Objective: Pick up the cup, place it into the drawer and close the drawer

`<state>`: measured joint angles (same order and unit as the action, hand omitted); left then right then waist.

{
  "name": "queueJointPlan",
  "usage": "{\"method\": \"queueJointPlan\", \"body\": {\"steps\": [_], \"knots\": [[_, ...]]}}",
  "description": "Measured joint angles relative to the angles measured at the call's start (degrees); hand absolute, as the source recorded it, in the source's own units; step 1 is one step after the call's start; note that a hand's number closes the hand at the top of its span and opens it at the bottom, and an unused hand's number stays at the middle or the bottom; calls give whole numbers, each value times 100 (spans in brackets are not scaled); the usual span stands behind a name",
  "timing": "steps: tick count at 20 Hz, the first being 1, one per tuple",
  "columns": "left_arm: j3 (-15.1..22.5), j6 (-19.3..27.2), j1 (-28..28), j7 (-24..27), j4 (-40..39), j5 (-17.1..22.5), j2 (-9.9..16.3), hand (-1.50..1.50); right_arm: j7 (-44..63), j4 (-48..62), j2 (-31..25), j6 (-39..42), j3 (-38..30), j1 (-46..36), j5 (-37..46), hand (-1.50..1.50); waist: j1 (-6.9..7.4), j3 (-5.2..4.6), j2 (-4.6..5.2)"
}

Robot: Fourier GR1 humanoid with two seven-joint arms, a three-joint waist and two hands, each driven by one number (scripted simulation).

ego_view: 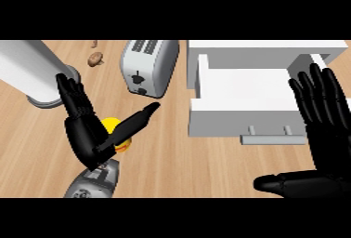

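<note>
Wooden counter (178,162), yellow cup (112,125) between left hand (86,139) fingers (72,97)

Black hands (86,135), slender fingers (319,93), grey forearm (93,183)

Left robot hand (86,135), fingers straight, partly covers yellow cup (112,125) on wooden desk (171,153); open white drawer (240,100) lies right.
</note>
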<state>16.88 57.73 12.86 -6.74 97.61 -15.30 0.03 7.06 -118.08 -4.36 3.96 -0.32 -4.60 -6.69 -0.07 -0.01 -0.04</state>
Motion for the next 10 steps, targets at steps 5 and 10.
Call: {"method": "queueJointPlan", "body": {"steps": [5,10], "knots": [[-96,-3,-365,312,-41,305,0,-150,-49,58,-14,30,-51,-64,13,-150,3,0,2],[34,211,-642,898,-338,868,2,-150,54,-77,20,3,20,-32,74,-150,-4,0,4]]}}
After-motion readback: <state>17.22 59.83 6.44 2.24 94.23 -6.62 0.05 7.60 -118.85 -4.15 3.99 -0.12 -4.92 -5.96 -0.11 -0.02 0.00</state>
